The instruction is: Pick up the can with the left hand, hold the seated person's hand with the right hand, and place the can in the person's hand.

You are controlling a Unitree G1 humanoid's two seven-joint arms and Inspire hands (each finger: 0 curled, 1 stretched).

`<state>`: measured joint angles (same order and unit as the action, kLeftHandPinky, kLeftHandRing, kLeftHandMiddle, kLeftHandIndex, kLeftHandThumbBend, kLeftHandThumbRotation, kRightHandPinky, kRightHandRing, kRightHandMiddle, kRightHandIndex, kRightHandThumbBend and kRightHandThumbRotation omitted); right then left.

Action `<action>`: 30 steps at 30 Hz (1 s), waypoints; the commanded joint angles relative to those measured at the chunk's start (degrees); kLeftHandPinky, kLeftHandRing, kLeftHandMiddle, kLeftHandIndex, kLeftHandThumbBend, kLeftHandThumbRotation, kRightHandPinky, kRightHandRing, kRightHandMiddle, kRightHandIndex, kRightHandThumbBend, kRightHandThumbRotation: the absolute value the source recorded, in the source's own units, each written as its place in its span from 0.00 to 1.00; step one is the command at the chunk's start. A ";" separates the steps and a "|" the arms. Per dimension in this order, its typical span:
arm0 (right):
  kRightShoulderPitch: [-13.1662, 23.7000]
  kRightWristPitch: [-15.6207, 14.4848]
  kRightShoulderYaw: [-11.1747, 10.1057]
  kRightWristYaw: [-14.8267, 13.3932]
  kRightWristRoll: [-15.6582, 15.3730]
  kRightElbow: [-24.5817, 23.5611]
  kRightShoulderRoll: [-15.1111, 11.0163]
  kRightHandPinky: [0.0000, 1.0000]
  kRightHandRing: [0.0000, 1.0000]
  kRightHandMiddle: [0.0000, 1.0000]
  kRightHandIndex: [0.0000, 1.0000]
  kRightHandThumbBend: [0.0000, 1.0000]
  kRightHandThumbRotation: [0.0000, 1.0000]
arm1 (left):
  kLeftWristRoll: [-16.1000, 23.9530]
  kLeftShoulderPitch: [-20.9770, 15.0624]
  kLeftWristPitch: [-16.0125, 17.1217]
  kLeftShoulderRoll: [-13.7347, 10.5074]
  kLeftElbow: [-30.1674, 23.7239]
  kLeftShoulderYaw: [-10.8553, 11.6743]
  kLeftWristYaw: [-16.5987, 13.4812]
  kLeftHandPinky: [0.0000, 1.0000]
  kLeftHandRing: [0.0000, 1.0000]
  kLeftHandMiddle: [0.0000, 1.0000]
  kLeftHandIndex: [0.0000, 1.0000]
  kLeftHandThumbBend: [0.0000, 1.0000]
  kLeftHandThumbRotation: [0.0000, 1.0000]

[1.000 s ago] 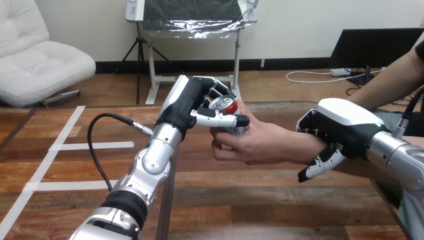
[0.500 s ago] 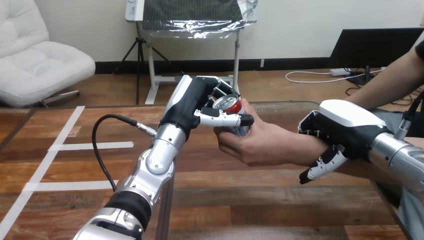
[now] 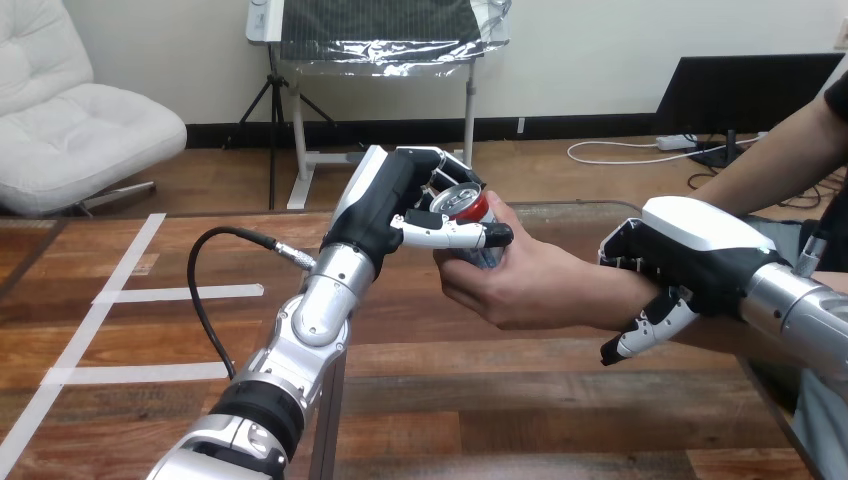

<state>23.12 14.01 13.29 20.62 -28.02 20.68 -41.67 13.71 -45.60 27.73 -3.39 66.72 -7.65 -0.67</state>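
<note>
Now: soda can (image 3: 465, 203) handover.
Your left hand (image 3: 395, 205) grips it, right hand (image 3: 685, 250) clasps the person's wrist (image 3: 603, 297); uncurl slowly.

Left hand (image 3: 385, 205), arm raised, curls fingers and thumb round the can (image 3: 468, 204); right hand (image 3: 695, 245) clasps the person's wrist (image 3: 608, 296) from above.

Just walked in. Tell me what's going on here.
The robot is passing a can to a person seated at the table's right. Its left hand is curled round the can, held up above the wooden table, and the person's hand is wrapped round the can's lower part too, so both are on it. The robot's right hand clasps the person's wrist, fingers over it and thumb beneath.
</note>
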 commanded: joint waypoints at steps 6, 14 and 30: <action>-0.64 1.73 0.05 1.66 4.07 -2.80 4.09 0.34 0.38 0.42 0.44 0.79 0.15 | -2.11 -1.29 -1.56 0.74 -4.73 -0.60 7.66 0.46 0.55 0.59 0.63 0.80 0.28; -1.05 1.97 -0.21 2.69 4.97 -3.06 3.68 0.36 0.41 0.46 0.52 0.80 0.24 | -3.14 1.59 -2.53 -0.37 -8.89 -0.39 9.93 0.61 0.70 0.73 0.76 0.90 0.64; -3.06 1.42 -1.26 2.92 4.61 -4.94 2.53 0.51 0.61 0.66 0.70 0.86 0.53 | -3.07 8.65 -3.12 -3.06 -18.50 -0.57 10.17 0.73 0.83 0.84 0.83 0.94 0.89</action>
<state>21.30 14.22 10.98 23.04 -25.32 19.15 -42.33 9.88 -38.63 24.60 -6.62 52.94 -7.26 9.31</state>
